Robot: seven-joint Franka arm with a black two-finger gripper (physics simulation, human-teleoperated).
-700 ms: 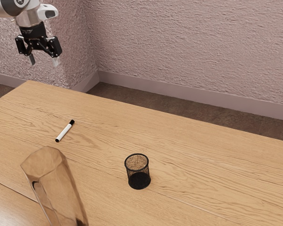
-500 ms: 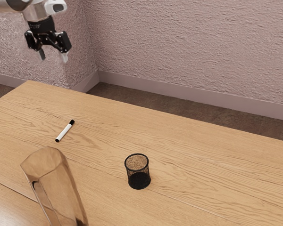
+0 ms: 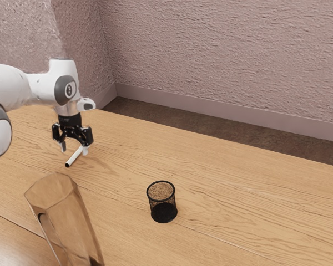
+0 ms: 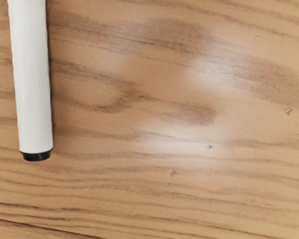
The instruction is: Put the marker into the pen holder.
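Note:
My gripper point(image 3: 74, 149) is low at the marker in the exterior view, open, with its fingertips apart. The white marker point(image 3: 74, 157) lies on the table, its black-tipped end showing and its capped end hidden behind the gripper. In the wrist view the marker's white barrel point(image 4: 31, 79) lies flat on the wood. The pen holder point(image 3: 162, 201), a black mesh cup, stands upright toward the exterior view's right from the gripper, apart from it.
A tall amber glass vase point(image 3: 64, 221) stands at the exterior view's lower left, close to the marker. The wooden table point(image 3: 238, 194) extends under everything, with a textured wall behind it.
My gripper has come down from high above the table's far left corner to the marker, staying open. The marker, pen holder and vase have kept their places.

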